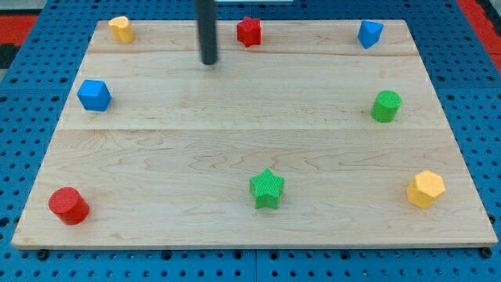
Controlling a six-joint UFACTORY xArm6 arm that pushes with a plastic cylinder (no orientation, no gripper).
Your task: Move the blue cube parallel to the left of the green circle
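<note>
While my tip (209, 62) moves near the worktop's (235, 141) top, touching nothing, the blue cube (94, 95) sits far left of the green circle (385, 106).

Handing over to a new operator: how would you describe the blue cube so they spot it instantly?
Look along the wooden board's left edge, about a third of the way down. The blue cube sits there, alone. The other blue block, at the top right, is more wedge-shaped.

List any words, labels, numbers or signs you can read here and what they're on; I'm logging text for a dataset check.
None: no text, number or sign shows anywhere. The wooden board, the blue cube, the green circle, the other blocks and my tip are all unmarked.
</note>
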